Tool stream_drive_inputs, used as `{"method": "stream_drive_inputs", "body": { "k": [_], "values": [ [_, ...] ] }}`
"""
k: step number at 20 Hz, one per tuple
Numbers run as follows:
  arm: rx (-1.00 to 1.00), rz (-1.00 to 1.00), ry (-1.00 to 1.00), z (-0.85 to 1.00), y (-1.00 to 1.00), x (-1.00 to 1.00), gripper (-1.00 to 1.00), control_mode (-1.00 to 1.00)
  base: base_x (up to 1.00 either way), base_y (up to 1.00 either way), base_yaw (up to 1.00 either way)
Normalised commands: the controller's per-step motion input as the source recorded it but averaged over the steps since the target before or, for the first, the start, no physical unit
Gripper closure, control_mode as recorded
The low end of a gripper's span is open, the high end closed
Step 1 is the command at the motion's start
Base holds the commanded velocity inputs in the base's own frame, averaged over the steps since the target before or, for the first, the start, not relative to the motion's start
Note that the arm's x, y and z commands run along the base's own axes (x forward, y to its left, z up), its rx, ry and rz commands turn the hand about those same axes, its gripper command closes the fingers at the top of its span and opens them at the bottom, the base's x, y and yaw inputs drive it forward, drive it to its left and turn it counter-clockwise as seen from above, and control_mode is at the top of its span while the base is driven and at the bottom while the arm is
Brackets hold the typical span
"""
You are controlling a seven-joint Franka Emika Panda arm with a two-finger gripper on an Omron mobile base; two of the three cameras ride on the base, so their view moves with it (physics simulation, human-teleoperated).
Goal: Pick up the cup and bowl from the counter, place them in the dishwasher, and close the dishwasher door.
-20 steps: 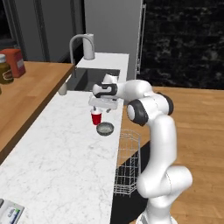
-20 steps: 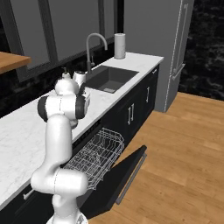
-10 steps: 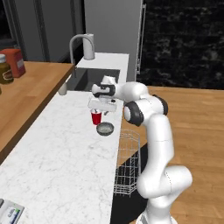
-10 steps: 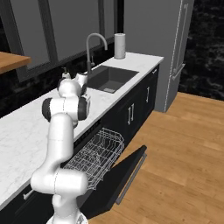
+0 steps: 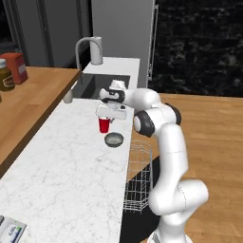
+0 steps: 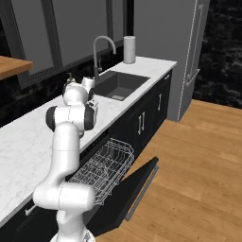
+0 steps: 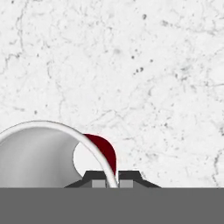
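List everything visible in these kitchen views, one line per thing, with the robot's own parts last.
cup: one, red, upright just off the counter, its rim pinched by the gripper
bowl: one, grey, on the counter just in front of the cup
counter: one, white marble, running from the sink toward the cameras
sink: one, dark basin set in the counter
faucet: one, grey, arching over the sink
paper towel roll: one, white, at the counter's far end
wooden shelf: one, brown, beside the counter
box and jar: one red box, one brownish jar, on the wooden shelf
wire rack: one, white, pulled out of the dishwasher
dishwasher door: one, dark, folded down open
refrigerator: one, grey, beyond the counter
arm: one, white
gripper: one, shut on the cup's rim
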Motion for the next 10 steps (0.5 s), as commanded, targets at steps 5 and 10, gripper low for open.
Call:
{"method": "stream_drive_inputs", "body": {
  "k": [5,10],
  "values": [
    [0.00,-0.08,-0.07,0.35,-0.58,-0.60,1.00,-1.00,0.00,0.00,0.00],
    [0.04,-0.06,-0.03,0.30,-1.00,-0.98,1.00,-1.00,0.00,0.00,0.00]
  ]
}}
